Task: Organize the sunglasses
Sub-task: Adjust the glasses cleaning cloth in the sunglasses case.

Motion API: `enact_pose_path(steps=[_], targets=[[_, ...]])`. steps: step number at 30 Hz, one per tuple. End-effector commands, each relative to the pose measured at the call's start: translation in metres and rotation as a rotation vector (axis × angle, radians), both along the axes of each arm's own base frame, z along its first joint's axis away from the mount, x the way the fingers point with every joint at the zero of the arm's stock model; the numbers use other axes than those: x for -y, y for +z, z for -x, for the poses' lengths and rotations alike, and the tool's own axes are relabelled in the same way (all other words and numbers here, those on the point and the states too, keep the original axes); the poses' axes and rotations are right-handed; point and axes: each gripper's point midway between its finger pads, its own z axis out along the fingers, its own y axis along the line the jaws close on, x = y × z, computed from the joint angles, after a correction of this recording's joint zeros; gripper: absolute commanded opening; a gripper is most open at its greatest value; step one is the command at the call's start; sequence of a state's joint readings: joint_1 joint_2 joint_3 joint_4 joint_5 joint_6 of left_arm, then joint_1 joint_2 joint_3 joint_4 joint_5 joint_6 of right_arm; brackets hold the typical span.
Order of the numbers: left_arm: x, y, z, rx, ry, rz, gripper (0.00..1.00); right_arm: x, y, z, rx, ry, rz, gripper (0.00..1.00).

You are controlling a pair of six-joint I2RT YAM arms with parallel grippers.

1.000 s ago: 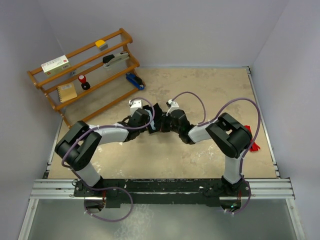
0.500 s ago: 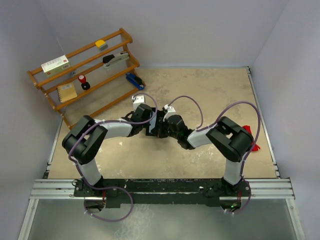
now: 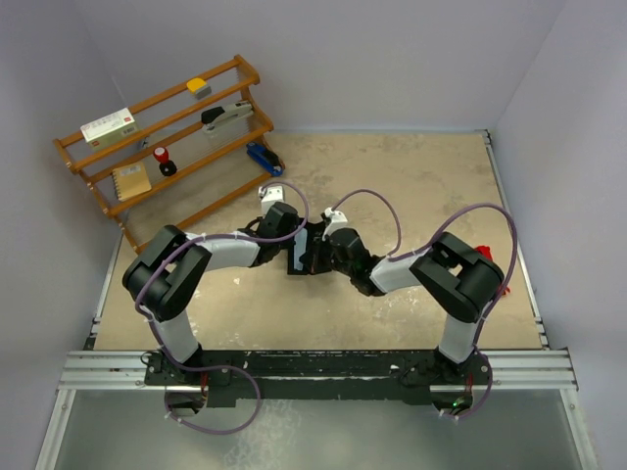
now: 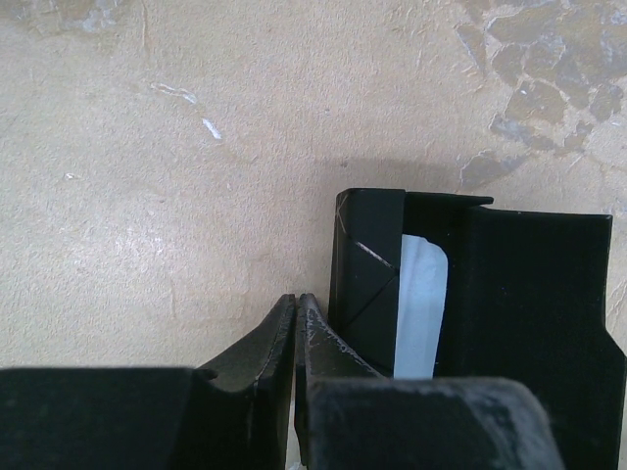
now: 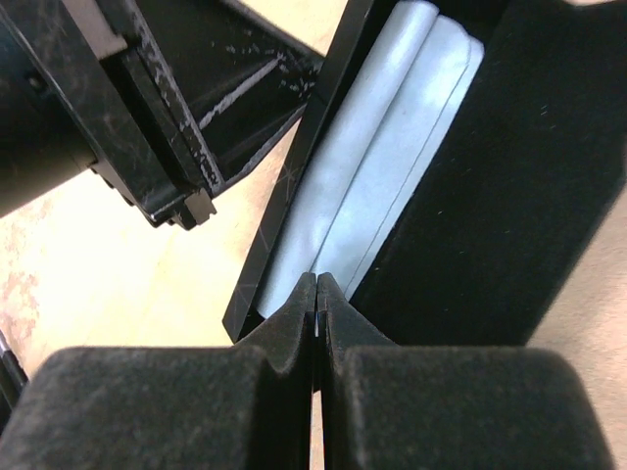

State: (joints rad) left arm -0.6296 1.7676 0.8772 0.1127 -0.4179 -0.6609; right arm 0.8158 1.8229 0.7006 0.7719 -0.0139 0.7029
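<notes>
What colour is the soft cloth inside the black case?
Pale blue. The cloth in the black case shows best in the right wrist view.

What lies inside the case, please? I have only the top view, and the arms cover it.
Observer: A pale blue cloth lies folded lengthwise in the open case.
Operator: Thank you. Is the right gripper holding that cloth?
Observer: The right gripper is shut, with its tips at the cloth's near edge. I cannot tell whether it pinches any of it.
</notes>
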Motion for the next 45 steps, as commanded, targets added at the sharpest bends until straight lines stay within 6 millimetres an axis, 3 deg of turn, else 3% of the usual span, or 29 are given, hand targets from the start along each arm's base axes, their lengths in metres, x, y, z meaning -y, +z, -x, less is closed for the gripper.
enact_pose_path(steps=[1, 6, 21, 30, 31, 45], targets=[[0.004, 0.018, -0.01, 0.049, -0.01, 0.024, 0.0, 0.008, 0.027, -0.022, 0.08, -0.061, 0.0, 0.0], [0.004, 0.019, -0.009, 0.051, -0.012, 0.024, 0.0, 0.007, 0.036, -0.036, 0.095, -0.075, 0.002, 0.0], [0.006, 0.022, -0.01, 0.053, -0.024, 0.028, 0.0, -0.002, 0.023, -0.064, 0.088, -0.079, 0.012, 0.0], [0.01, 0.024, -0.01, 0.05, -0.036, 0.04, 0.0, -0.005, 0.007, -0.067, 0.064, -0.07, 0.019, 0.0], [0.01, 0.023, -0.009, 0.048, -0.037, 0.04, 0.0, -0.012, 0.017, -0.074, 0.083, -0.069, -0.002, 0.0], [0.01, 0.02, -0.007, 0.04, -0.041, 0.042, 0.0, -0.022, 0.015, -0.078, 0.086, -0.053, -0.029, 0.0]])
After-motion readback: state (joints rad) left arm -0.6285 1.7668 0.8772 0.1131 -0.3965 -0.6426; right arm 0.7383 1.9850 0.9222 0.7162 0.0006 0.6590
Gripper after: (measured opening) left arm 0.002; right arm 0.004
